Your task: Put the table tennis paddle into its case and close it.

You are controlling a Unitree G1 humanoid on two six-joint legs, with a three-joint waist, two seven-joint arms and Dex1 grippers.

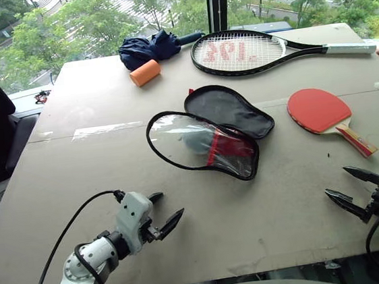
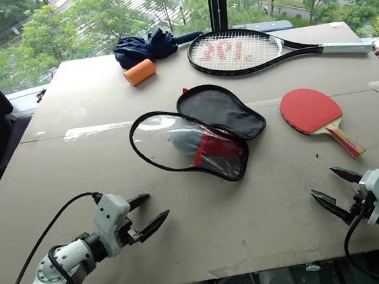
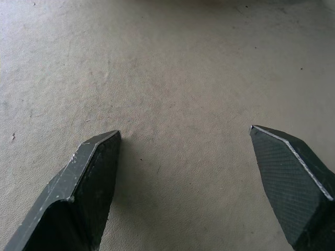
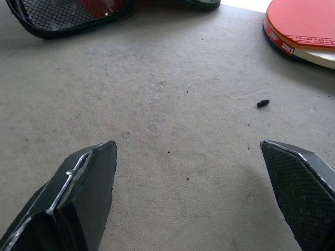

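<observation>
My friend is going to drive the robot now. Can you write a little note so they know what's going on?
Left gripper: open, holding nothing, low over the table near the front edge.
Right gripper: open, holding nothing, in front of the paddle's handle.
The table tennis paddle lies red face up on the robot's right, beside the case and apart from it.
The case lies unzipped and spread open mid-table, clear side nearer the robot.
Done: nothing yet beyond the case being open.
Left: pick up the paddle, slide it into the case, fold it over and zip it shut.
</observation>
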